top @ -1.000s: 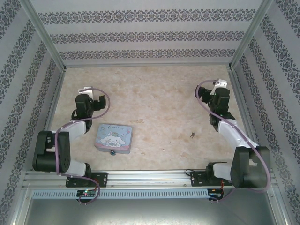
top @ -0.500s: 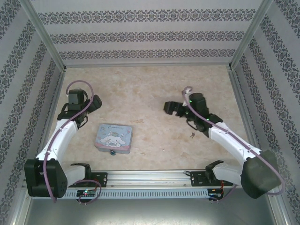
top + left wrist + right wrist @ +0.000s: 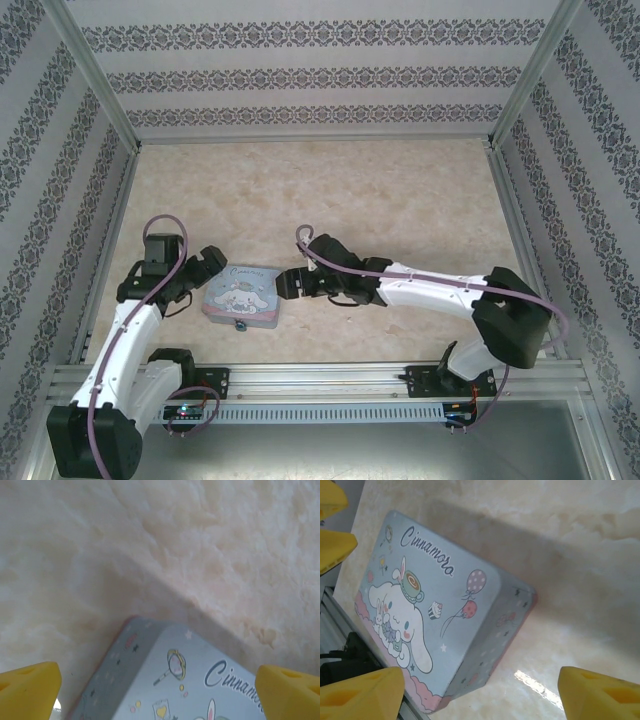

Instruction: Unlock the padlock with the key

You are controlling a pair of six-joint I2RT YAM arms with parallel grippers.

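The pastel-blue tin (image 3: 243, 293) with the cartoon dog lies near the table's front left. The tiny padlock (image 3: 238, 323) hangs at its near edge. The key is hidden, likely beneath the right arm. My left gripper (image 3: 205, 265) sits just off the tin's far-left corner (image 3: 150, 645), open, its yellow fingertips (image 3: 30, 690) wide apart around empty space (image 3: 160, 695). My right gripper (image 3: 293, 283) hovers at the tin's right side wall (image 3: 505, 625). It is open and holds nothing (image 3: 480, 695).
The aluminium rail (image 3: 320, 378) runs along the near edge in front of the tin. Patterned walls (image 3: 320, 80) enclose the marbled table on three sides. The left gripper's yellow fingers (image 3: 332, 545) show at the upper left of the right wrist view.
Both arms have swung in from the table's sides toward the tin. The right arm has stretched far left across the table over where the key lay. The left gripper moved nearer.
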